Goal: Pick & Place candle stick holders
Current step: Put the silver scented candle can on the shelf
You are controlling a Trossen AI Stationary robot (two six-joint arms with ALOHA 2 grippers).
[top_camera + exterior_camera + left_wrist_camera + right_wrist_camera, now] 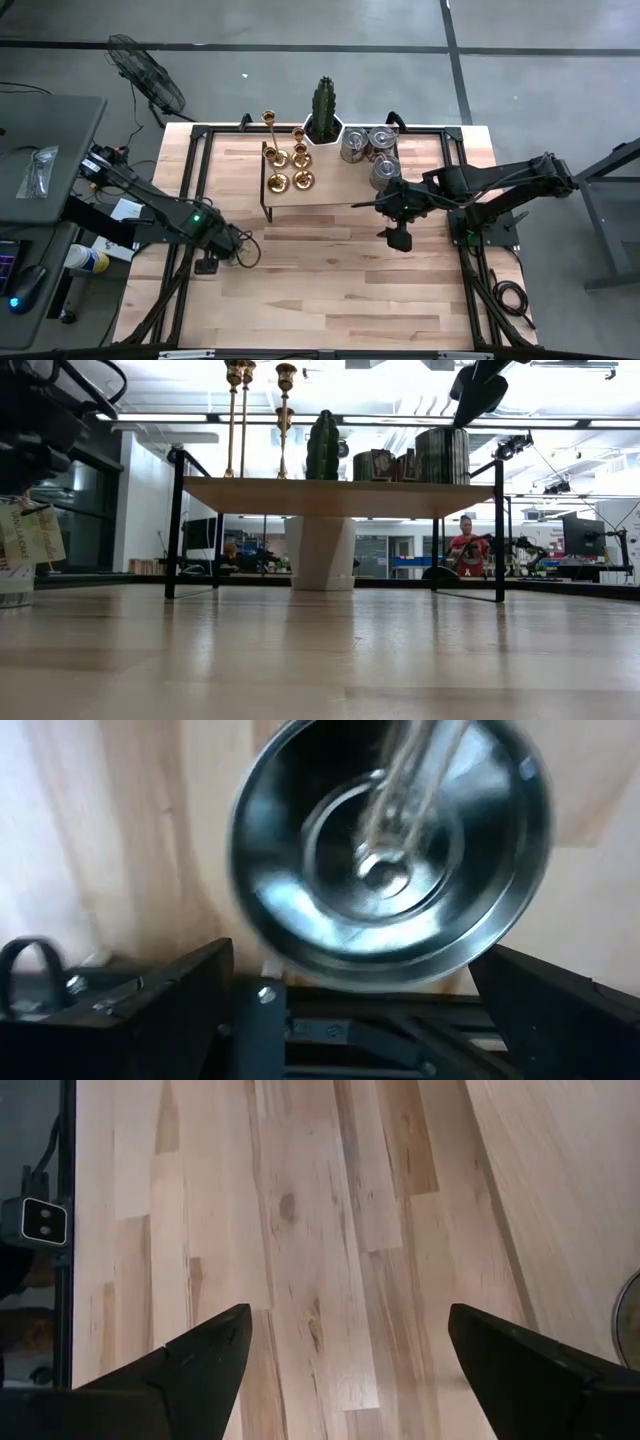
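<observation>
Several gold candle stick holders [288, 168] stand on their round bases on a small raised wooden shelf [310, 197] at the table's far middle; their tall stems [240, 420] show in the low view. My left gripper [238, 245] points down, open, near the table's left edge. Straight below it, in line with the gap between its fingers [350, 950], is a shiny round silver lid with twine on it [390, 850], blurred, a tin like those on the shelf. The fingers do not reach it. My right gripper [398, 238] hangs open over bare wood [345, 1315].
On the shelf's far and right side stand a green cactus in a white pot [323, 110] and three silver tins [370, 152]. A black metal frame [200, 150] runs around the table. Bare tabletop [330, 290] lies between the shelf and the near edge.
</observation>
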